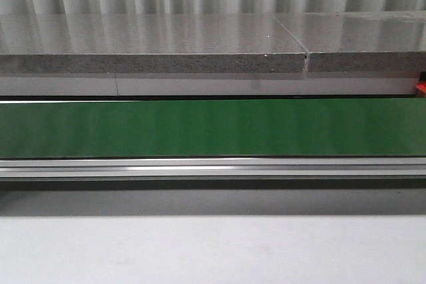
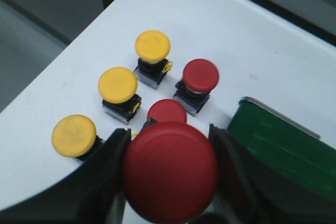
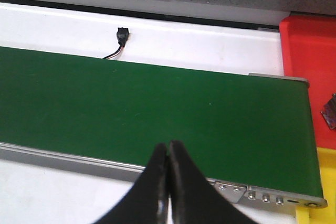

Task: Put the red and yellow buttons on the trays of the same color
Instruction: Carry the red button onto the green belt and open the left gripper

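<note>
Left gripper [image 2: 170, 174] around red button [image 2: 170, 171]

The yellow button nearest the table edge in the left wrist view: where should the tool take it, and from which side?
Grip the yellow button around its round mushroom cap, coming straight down from above. It stands upright with the cap facing up and wider than the dark base beneath, so the rim gives the fingers two opposite sides. Its neighbour, another yellow button, stands apart, leaving room. The left tool now holds a red button.
</note>
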Controlling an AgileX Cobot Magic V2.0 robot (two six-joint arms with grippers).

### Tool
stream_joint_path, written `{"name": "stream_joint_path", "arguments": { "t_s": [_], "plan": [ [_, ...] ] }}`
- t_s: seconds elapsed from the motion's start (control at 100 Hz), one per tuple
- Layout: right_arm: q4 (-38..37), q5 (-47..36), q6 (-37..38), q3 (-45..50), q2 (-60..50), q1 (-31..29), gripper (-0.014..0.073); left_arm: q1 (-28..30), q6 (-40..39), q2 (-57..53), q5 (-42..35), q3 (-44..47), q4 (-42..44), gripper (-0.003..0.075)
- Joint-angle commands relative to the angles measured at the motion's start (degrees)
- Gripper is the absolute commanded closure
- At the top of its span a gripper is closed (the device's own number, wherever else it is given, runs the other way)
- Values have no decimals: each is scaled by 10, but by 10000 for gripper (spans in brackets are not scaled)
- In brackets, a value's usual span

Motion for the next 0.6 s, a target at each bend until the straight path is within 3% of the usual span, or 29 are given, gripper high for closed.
{"name": "stream_joint_path", "arguments": {
  "t_s": [0.0, 0.28, 0.59],
  "plan": [
    [9, -33, -6, -14, -4, 1, 661, -25, 16, -32, -16, -16, 0, 741],
    [9, -33, -6, -14, -4, 1, 661, -110, 106, -17, 8, -17, -63, 741],
    [9, -33, -6, -14, -4, 1, 661, -123, 108, 46, 20, -23, -88, 741]
  ]
}}
